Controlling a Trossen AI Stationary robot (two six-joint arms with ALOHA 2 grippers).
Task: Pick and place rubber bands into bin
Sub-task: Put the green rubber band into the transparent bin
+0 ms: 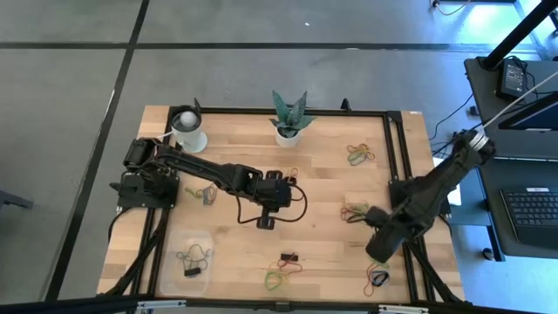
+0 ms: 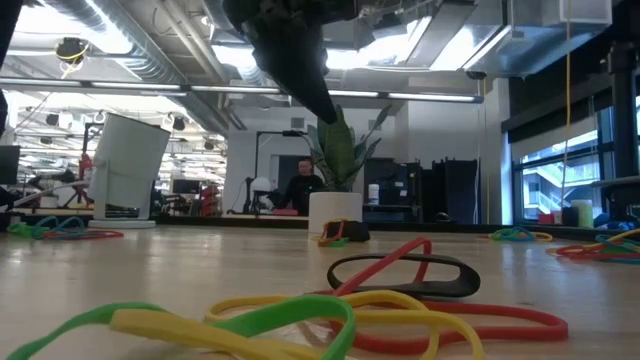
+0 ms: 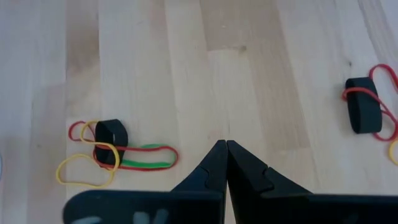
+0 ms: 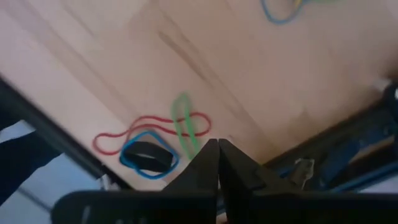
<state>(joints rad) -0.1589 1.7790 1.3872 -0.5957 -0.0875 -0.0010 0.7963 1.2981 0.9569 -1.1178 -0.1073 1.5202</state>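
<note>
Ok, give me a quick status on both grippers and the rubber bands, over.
Left gripper shut, empty, above bare table mid-table. Right gripper shut, empty, above a rubber band cluster near the right front corner. Bin holds a few bands. Nothing in the way.

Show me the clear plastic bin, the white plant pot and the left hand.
Clear plastic bin [image 1: 202, 238], high view, upper right rim.
White plant pot [image 1: 288, 134], high view, pot rim.
Left hand [image 3: 226, 144], left wrist view, shut fingertips.

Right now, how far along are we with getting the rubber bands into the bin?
Early. The bin holds only a few rubber bands. Nothing is in hand: the left end effector is shut and empty over bare wood, and the right end effector hovers by a cluster at the table's edge. Several clusters remain, including one near the front edge and one at the far right.
</note>
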